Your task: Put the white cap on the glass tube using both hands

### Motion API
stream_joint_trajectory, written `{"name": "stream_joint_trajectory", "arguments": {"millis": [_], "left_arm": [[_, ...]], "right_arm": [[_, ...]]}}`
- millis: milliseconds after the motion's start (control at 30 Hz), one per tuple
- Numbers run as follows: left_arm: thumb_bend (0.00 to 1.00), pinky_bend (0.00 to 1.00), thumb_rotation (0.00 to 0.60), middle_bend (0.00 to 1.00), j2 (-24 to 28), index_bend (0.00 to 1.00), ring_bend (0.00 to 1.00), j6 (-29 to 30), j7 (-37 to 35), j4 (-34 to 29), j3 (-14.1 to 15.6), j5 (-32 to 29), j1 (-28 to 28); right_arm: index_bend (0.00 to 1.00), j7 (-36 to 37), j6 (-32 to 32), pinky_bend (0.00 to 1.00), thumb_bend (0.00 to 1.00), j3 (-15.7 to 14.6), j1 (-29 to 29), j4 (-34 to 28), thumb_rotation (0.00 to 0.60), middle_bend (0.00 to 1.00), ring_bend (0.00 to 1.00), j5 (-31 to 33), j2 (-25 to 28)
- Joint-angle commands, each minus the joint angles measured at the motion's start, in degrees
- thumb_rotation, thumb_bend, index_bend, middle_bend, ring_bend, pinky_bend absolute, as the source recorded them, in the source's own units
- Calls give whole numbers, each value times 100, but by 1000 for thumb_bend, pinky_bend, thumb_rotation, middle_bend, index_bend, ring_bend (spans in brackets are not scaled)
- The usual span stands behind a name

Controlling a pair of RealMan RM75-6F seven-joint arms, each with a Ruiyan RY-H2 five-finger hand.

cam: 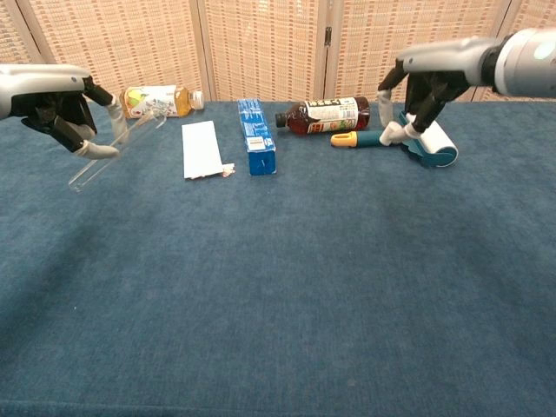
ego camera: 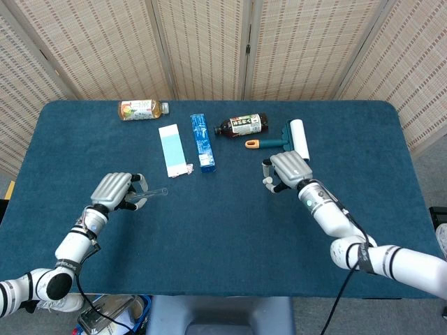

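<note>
Holding the glass tube (cam: 117, 149), the left hand (cam: 62, 111) is up off the table (cam: 287, 295) at the near left, fingers curled round the tube's middle; tube is tilted, one end low toward the left, other end up and to the right. In the head view the same left hand (ego camera: 114, 192) grips the tube (ego camera: 155, 193), clear end poking out to the right of the fingers.

Right hand (cam: 423, 87) is raised on the right side, above the table, fingers bent in with a small white piece pinched at the fingertips (cam: 391, 133) — looks like the white cap (cam: 393, 133), too small to be sure. Head view shows right hand (ego camera: 288, 169) just in front of the lint roller, cap itself hard to make out there. The two hands are well apart, tube and cap not joined.

Further back, a row of stuff lying flat: white-and-blue flat box (ego camera: 172, 151), blue carton (ego camera: 202, 142) beside it, dark bottle (ego camera: 242, 125) on its side, lint roller (ego camera: 296, 139) with orange-tipped handle just right of the dark bottle. Farthest left-back, a yellow-drink bottle (ego camera: 142, 109) on its side near the table's far edge. Folding woven screen (ego camera: 223, 42) behind the table.
</note>
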Motion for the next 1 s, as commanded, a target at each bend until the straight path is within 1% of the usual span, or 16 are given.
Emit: {"name": "stream_joint_trajectory", "arguments": {"millis": [33, 100, 200, 367, 533, 733, 1000], "left_arm": [[401, 1000, 600, 1000, -113, 632, 1000, 17, 72, 73, -78, -79, -109], [401, 1000, 600, 1000, -194, 634, 1000, 64, 176, 92, -101, -118, -183], [401, 1000, 600, 1000, -326, 634, 1000, 174, 358, 99, -117, -152, -276], [401, 1000, 600, 1000, -518, 636, 1000, 349, 673, 47, -155, -263, -429], [401, 1000, 600, 1000, -577, 636, 1000, 438, 968, -177, -272, -525, -628], [401, 1000, 600, 1000, -614, 636, 1000, 510, 1220, -441, -407, -894, -856], [401, 1000, 600, 1000, -645, 637, 1000, 590, 1386, -647, -440, -1217, -1032]], "right_arm": [[638, 705, 332, 1000, 535, 359, -390, -1122, 600, 1000, 1000, -482, 920], [638, 999, 342, 1000, 535, 453, -489, -1407, 600, 1000, 1000, -687, 1135], [638, 1391, 385, 1000, 537, 546, -615, -1682, 600, 1000, 1000, -991, 1315], [638, 1797, 392, 1000, 538, 577, -691, -1819, 600, 1000, 1000, -1362, 1365], [638, 1845, 468, 1000, 543, 523, -638, -1738, 600, 1000, 1000, -1565, 1147], [639, 1801, 539, 1000, 553, 513, -482, -1548, 600, 1000, 1000, -1540, 776], [640, 1700, 607, 1000, 565, 530, -301, -1355, 600, 1000, 1000, -1474, 457]]}}
